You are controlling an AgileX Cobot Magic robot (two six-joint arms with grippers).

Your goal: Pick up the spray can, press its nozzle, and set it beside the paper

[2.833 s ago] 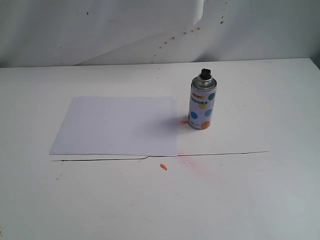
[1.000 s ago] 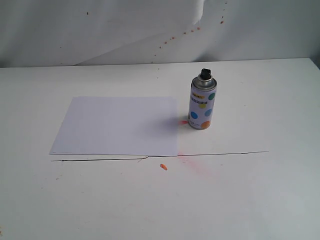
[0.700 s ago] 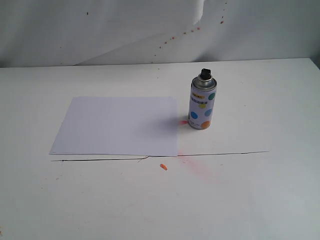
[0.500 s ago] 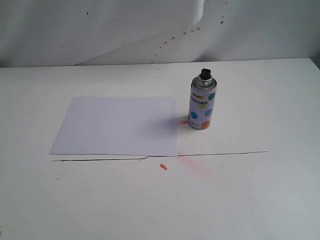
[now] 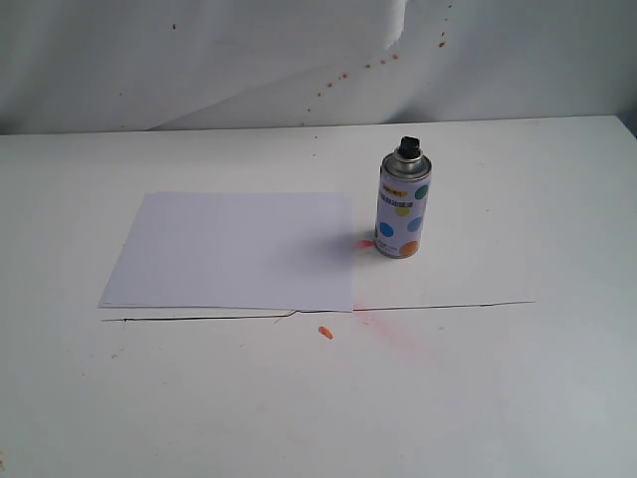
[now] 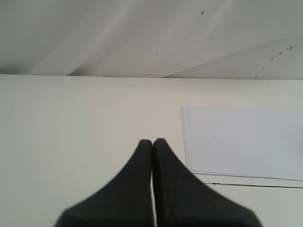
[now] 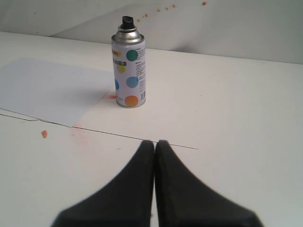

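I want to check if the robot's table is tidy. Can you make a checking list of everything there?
Surface: white table, with a thin dark line across it.
Job's things: spray can upright, black nozzle on top, beside the flat white paper, not touching it.
Clutter: small orange blob and faint pink stain near the paper's corner.
Pincers: left pincer shut, holding nothing; right pincer shut, holding nothing, pointed toward the can.
Cables: nothing seen.
Surroundings: white backdrop with reddish specks.
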